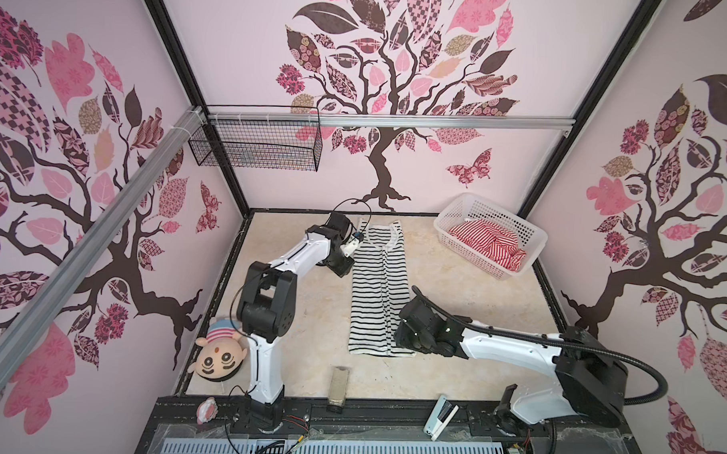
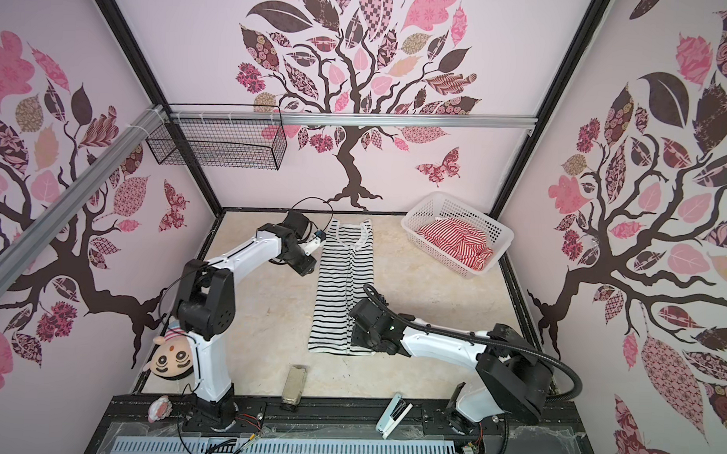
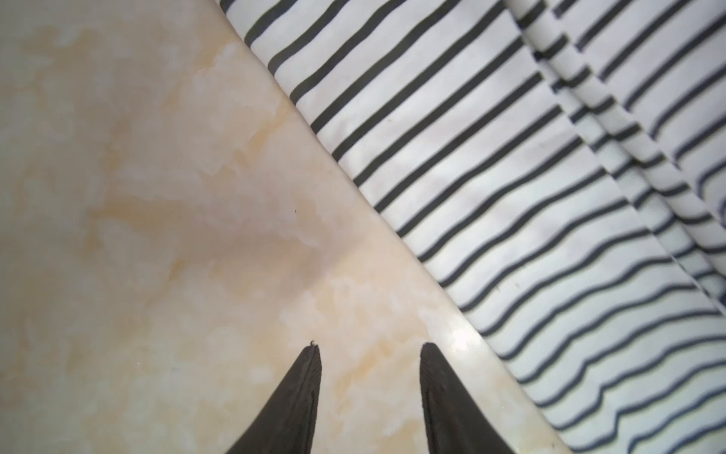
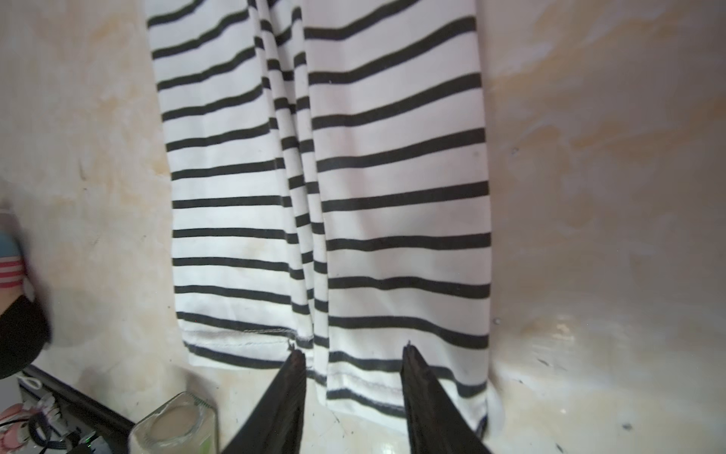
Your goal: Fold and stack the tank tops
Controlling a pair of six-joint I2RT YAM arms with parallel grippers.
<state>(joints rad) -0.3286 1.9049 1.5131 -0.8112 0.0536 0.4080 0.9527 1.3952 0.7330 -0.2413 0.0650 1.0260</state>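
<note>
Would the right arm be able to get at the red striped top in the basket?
Probably yes: the red-and-white tank top lies uncovered in the open-topped basket on that arm's side, with bare table between.

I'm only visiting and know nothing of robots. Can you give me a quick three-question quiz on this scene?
1. True or false: the red-and-white striped tank top lies crumpled in the white plastic lattice basket.
2. The black-and-white striped tank top lies: A) in the basket, B) flat on the beige marbled table, C) clamped in a gripper?
3. Fill in: over bare table, the left gripper stands ____.
Key: 1 true; 2 B; 3 open.
</note>
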